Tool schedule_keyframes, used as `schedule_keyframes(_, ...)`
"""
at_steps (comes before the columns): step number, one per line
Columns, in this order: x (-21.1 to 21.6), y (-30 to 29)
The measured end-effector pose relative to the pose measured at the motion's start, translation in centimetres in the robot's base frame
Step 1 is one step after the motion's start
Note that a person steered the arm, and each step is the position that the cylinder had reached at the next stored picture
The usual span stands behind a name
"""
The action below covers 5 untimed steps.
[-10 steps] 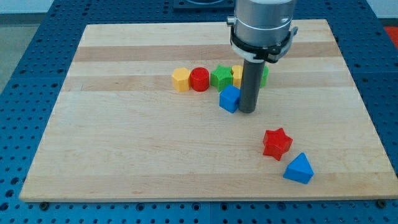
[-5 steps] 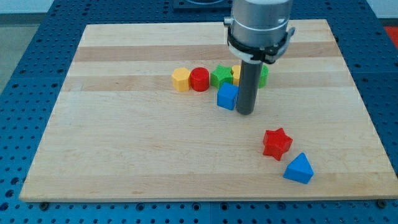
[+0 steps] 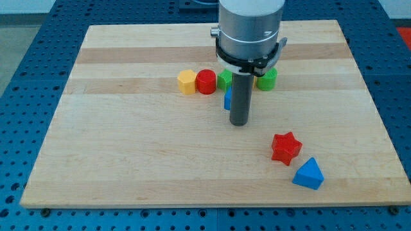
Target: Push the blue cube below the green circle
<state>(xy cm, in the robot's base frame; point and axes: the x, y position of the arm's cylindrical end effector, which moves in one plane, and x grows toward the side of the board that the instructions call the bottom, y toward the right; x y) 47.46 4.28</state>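
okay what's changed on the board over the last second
My tip slid toward the view's left and now stands in front of the blue cube, hiding most of it. The cube was nudged slightly left and up. The green circle has come into view on the right. The yellow, red and lower blocks stayed put.

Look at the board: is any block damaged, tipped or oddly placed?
Nothing stands out. The blue cube is mostly hidden behind the rod, my tip just below it. No block that shows looks damaged.
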Motion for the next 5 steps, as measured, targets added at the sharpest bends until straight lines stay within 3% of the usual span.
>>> schedule_keyframes(5, -1.35, 0.00)
